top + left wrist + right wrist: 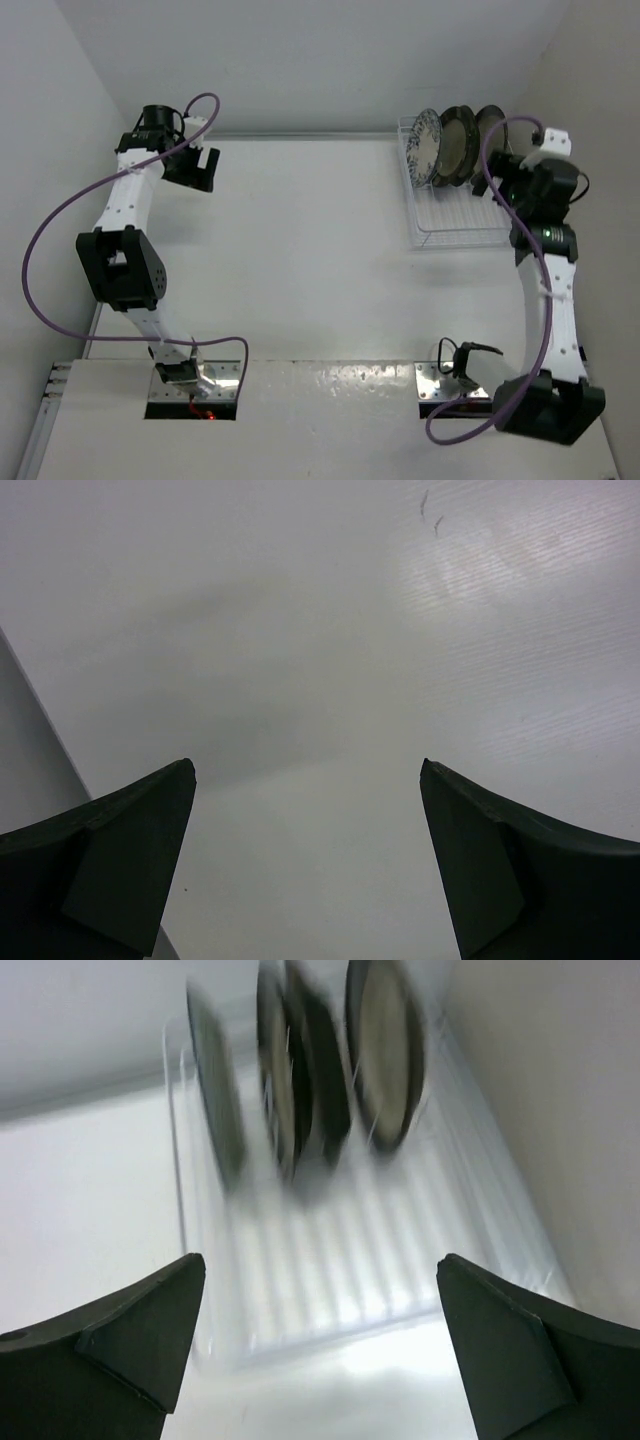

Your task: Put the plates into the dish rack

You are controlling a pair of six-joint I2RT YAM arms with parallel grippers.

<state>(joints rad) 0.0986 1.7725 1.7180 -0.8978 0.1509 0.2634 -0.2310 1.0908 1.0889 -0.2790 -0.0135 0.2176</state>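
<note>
The white wire dish rack sits at the far right of the white worktop, close to the right wall. Four round plates stand on edge in its far half, side by side. The white plate with a blue floral pattern is leftmost, with the dark-rimmed, cream-centred ones to its right. The right hand hovers over the rack's near part, released, fingers spread wide and apart from the plates. Its purple cable loops across the rightmost plate in the top view. The left hand hangs at the far left, also released, only bare worktop between its fingers.
</note>
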